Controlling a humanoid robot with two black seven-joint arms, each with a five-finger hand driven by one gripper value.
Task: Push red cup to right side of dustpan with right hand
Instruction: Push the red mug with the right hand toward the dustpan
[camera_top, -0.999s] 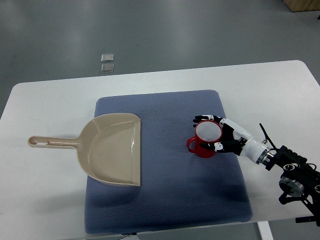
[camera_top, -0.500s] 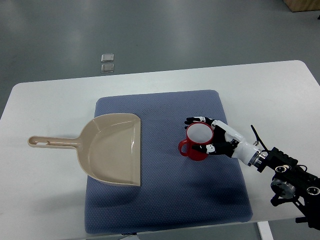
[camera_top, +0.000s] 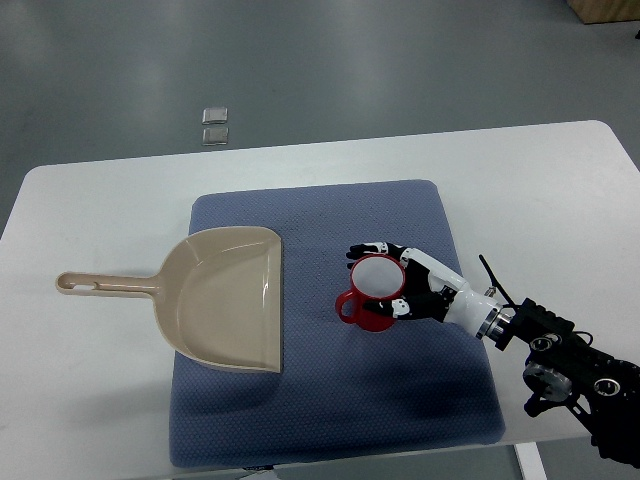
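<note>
Fingers (camera_top: 372, 247) of your right hand (camera_top: 415, 285) curl around the red cup (camera_top: 372, 292), some along its far rim and one at its near side, so the hand cups it from the right. You see the cup upright on the blue mat (camera_top: 330, 400) (white inside, handle pointing left), just right of the beige dustpan (camera_top: 225, 295), a strip of mat between them

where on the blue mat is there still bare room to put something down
Bare mat runs along the near edge, below the dustpan and the red cup. Another free strip lies along the far edge, above both. The gap between dustpan and cup is narrow, and the right hand around the cup crowds the right side.
</note>
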